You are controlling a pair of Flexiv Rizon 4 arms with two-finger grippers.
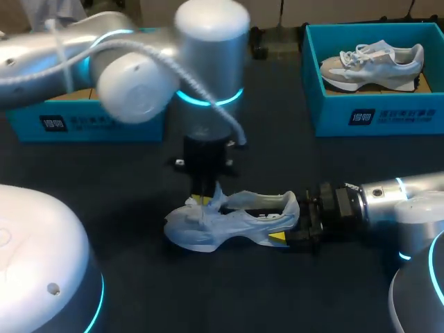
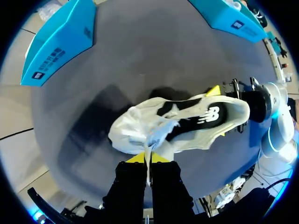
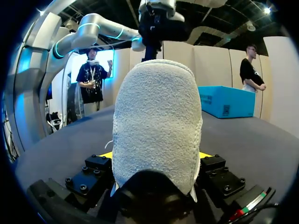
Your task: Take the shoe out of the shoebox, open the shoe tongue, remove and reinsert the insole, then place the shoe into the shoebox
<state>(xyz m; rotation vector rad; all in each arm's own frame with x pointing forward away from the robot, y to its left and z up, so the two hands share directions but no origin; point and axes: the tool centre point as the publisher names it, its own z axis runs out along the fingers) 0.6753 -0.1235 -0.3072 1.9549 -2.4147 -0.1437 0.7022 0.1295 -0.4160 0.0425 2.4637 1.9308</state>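
Your left gripper (image 2: 148, 159) has its two fingers almost together. A thin white strip from the laced front of the white sneaker with black lining (image 2: 187, 123) is pinched between them; I cannot tell whether it is lace or tongue. Your right gripper (image 3: 156, 156) stands wide and clamps the heel from both sides.

Only the right wrist view shows the fuzzy, towel-like fabric of the rounded heel. The left wrist view shows the black opening from above. The head view places the sneaker on the dark table (image 1: 104, 173), in the lower middle of the frame.

At upper right, the open teal cardboard shoebox (image 1: 374, 118) holds a second, grey-white sneaker (image 1: 371, 62). At upper left, another teal box (image 1: 83, 125) is mostly hidden behind your left arm (image 1: 139, 62).
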